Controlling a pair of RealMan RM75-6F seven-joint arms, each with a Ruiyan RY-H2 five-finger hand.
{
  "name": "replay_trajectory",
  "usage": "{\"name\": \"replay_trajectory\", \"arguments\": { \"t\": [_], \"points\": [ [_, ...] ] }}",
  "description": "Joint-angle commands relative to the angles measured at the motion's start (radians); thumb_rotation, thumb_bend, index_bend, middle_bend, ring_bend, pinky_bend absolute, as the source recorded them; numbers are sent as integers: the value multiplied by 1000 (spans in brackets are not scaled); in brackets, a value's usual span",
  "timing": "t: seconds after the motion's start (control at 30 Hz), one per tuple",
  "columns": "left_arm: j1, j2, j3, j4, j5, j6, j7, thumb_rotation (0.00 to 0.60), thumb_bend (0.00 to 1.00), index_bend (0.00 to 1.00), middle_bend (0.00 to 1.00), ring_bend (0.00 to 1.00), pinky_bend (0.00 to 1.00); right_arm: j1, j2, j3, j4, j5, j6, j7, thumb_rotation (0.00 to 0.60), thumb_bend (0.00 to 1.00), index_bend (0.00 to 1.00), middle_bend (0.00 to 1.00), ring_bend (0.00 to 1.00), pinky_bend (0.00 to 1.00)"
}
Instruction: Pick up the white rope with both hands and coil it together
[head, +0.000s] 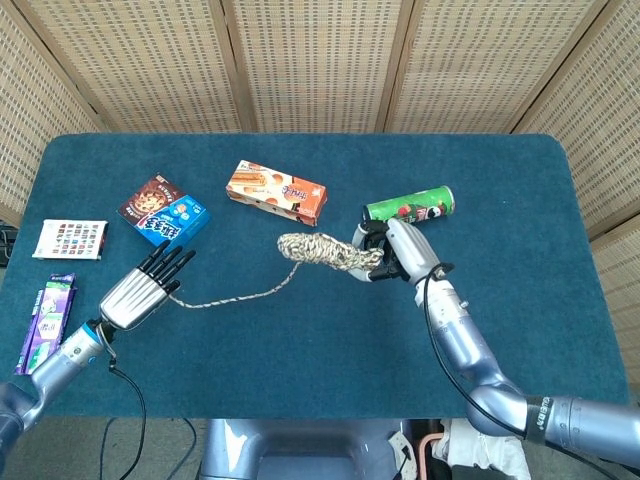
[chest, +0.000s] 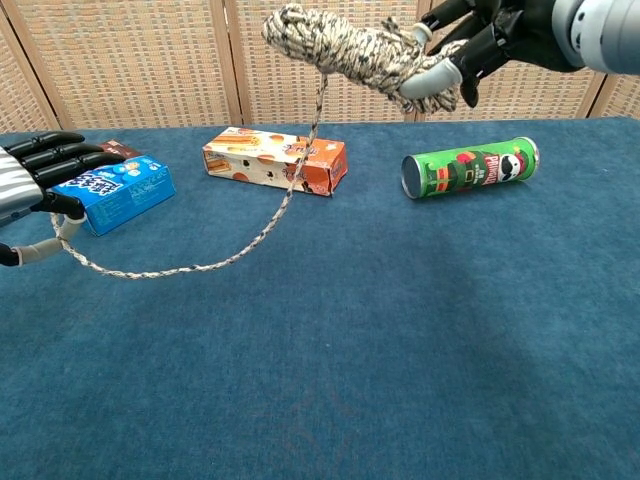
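The white rope is speckled; its coiled bundle (head: 318, 252) (chest: 345, 45) hangs high above the table, gripped at one end by my right hand (head: 395, 250) (chest: 480, 35). A loose strand (head: 240, 295) (chest: 250, 240) drops from the bundle, curves across the blue cloth and ends at my left hand (head: 140, 290) (chest: 35, 180). That hand pinches the rope's end between thumb and a finger, its other fingers stretched out just above the table at the left.
An orange box (head: 277, 192) (chest: 276, 159) lies behind the strand. A green can (head: 409, 209) (chest: 468, 168) lies on its side below my right hand. A blue packet (head: 172, 222) (chest: 112, 190) and brown packet (head: 150, 197) sit by my left hand; a card (head: 70, 239) and purple packet (head: 45, 320) lie far left.
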Motion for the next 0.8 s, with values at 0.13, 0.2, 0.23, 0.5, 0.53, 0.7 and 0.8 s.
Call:
{"name": "replay_trajectory", "arguments": {
  "t": [0.13,0.2,0.23,0.5,0.53,0.7,0.8],
  "points": [
    [-18,24,15,-57,35,66,18,600,514,808,0,0,0,137,-59,93,30,322,149,-126,600,637,726,759,559,658],
    [-25,33,14,-81,44,96,16,600,519,812,0,0,0,150,-77,84,60,333,171,-149,600,640,726,759,559,658],
    [-33,41,9,-109,51,129,8,600,521,813,0,0,0,160,-92,67,90,332,189,-175,600,641,726,759,560,658],
    [-98,142,-34,-398,62,168,8,600,532,820,0,0,0,189,-187,14,191,285,253,-248,600,645,728,761,564,660],
    [-109,160,-44,-448,58,159,12,600,534,821,0,0,0,192,-197,4,200,272,261,-262,600,646,728,761,565,660],
    [-195,272,-139,-790,21,81,46,600,543,829,0,0,0,211,-260,-59,252,174,304,-349,600,646,729,763,567,660],
    [-225,314,-193,-948,-26,21,55,600,545,835,0,0,0,212,-283,-75,265,140,309,-377,600,646,729,764,567,660]
  ]
}}
